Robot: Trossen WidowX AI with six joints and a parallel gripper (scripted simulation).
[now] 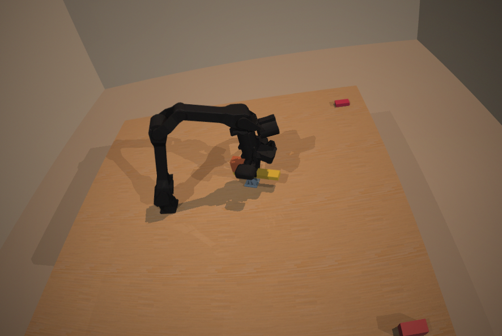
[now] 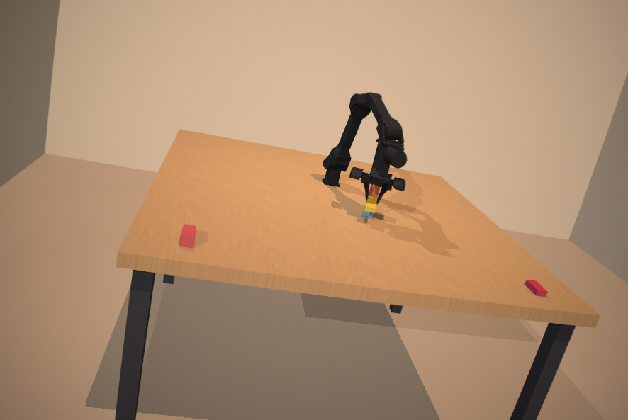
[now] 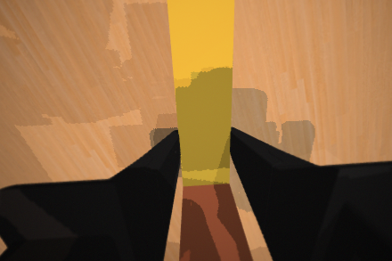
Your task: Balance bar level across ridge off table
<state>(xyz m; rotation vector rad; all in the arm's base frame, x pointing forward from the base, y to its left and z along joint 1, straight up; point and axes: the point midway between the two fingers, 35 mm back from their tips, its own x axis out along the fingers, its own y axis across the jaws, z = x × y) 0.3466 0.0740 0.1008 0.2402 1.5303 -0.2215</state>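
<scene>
A yellow bar (image 1: 270,174) (image 2: 370,206) (image 3: 202,35) lies across and above the small blue ridge (image 1: 251,183) (image 2: 368,214), looking about level and clear of the table. Whether it touches the ridge top is hidden. An orange-red block (image 1: 235,162) (image 2: 373,190) (image 3: 209,222) is on the bar's end nearer the arm's base. My gripper (image 1: 254,173) (image 2: 372,202) (image 3: 203,134) points down and is shut on the yellow bar, one fingertip against each long side near its middle. The ridge is hidden under the bar in the wrist view.
The wooden table (image 1: 268,252) (image 2: 251,231) carries two loose blocks well away from the bar. A flat crimson block (image 1: 341,102) (image 2: 536,287) lies near one corner. A thicker red block (image 1: 413,327) (image 2: 187,235) lies near another corner.
</scene>
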